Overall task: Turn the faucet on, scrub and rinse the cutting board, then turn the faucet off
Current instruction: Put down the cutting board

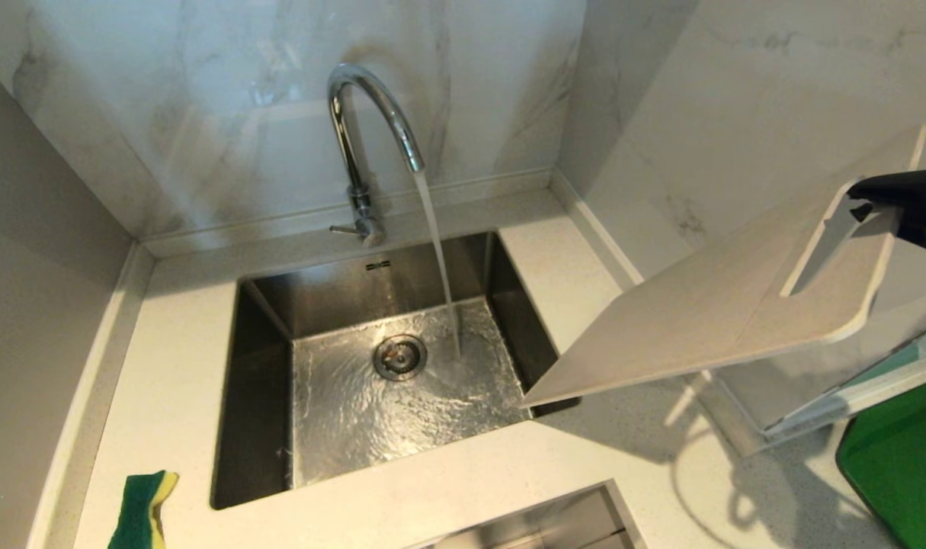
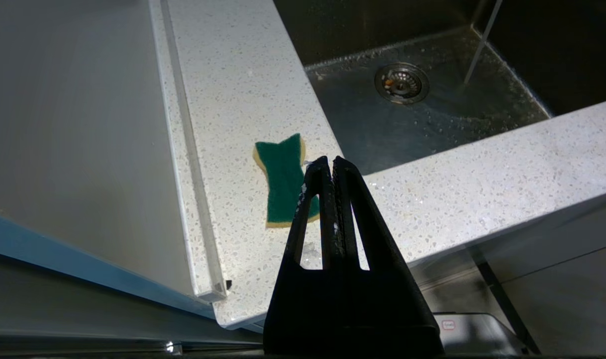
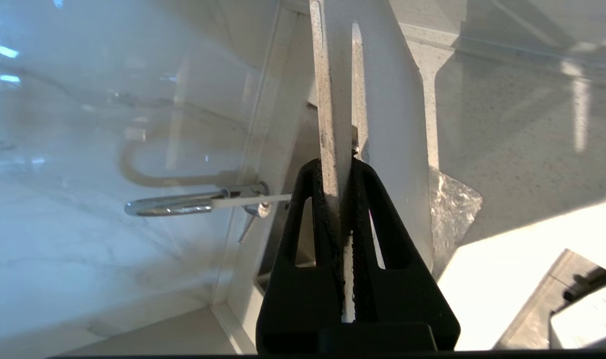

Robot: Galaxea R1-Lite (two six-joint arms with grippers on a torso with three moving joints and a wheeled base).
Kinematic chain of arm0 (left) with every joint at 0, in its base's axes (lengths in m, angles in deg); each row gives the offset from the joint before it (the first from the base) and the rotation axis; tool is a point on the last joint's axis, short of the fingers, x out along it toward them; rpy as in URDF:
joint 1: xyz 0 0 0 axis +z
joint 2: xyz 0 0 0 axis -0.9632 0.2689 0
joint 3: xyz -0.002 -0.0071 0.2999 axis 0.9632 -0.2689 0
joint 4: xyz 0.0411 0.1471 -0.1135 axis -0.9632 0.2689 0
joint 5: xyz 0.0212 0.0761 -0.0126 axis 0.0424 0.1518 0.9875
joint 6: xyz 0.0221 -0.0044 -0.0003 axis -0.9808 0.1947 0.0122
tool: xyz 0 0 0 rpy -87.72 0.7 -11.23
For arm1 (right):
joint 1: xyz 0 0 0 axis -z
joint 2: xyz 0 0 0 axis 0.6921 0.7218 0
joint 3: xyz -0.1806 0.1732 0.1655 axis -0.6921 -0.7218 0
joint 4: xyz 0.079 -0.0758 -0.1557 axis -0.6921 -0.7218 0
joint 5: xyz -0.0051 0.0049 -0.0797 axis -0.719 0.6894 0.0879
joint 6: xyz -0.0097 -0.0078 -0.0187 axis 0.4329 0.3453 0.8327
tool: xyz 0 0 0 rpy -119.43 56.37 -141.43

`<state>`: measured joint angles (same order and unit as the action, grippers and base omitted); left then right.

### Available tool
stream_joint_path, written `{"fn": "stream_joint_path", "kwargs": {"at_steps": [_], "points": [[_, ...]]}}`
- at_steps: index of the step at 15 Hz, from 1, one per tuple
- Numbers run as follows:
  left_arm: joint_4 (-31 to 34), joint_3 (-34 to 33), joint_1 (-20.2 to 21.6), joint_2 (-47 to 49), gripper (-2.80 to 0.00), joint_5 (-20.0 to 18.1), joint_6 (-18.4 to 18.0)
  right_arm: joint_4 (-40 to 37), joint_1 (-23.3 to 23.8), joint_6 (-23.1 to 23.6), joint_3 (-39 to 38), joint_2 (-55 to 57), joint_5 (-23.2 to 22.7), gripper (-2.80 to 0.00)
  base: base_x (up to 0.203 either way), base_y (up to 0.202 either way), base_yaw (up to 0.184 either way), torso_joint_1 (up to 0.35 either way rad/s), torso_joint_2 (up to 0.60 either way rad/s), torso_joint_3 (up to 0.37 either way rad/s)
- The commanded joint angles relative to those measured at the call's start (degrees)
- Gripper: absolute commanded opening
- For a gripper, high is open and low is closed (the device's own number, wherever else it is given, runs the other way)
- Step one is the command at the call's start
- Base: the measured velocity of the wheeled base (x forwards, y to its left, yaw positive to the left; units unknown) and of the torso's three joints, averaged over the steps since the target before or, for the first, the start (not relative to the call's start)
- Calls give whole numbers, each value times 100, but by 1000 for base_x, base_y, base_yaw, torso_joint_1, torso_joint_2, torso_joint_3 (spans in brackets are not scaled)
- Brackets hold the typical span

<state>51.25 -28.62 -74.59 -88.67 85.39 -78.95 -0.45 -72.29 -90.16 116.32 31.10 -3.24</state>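
Observation:
The chrome faucet (image 1: pixel 363 130) stands behind the sink (image 1: pixel 264 320), and water runs from its spout to the basin floor near the drain. The off-white cutting board (image 1: pixel 706 313) hangs tilted in the air at the right, its low corner over the sink's right rim. My right gripper (image 1: pixel 863 202) is shut on the strip of board beside the handle cutout. The right wrist view shows the board (image 3: pixel 397 124) edge-on between the fingers of that gripper (image 3: pixel 338 172), with the faucet (image 3: pixel 183 203) beyond. My left gripper (image 2: pixel 330 162) is shut and empty, at the counter's front left.
A green and yellow sponge (image 1: pixel 144 507) lies on the counter left of the sink, just past the left gripper's fingertips in the left wrist view (image 2: pixel 283 179). A green mat (image 1: pixel 901 465) and a clear tray (image 1: pixel 813 404) sit at the right. The floor below the counter shows at the front.

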Motion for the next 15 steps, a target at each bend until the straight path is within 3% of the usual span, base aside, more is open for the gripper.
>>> {"fn": "stream_joint_path", "kwargs": {"at_steps": [1, 15], "points": [[2, -9, 1, 7, -280, 1, 0, 55, -8, -55, 39, 150, 62, -280, 0, 0, 0, 0, 0, 0], [2, -9, 1, 7, -280, 1, 0, 55, -8, -269, 614, 889, 818, -280, 0, 0, 0, 0, 0, 0]]}}
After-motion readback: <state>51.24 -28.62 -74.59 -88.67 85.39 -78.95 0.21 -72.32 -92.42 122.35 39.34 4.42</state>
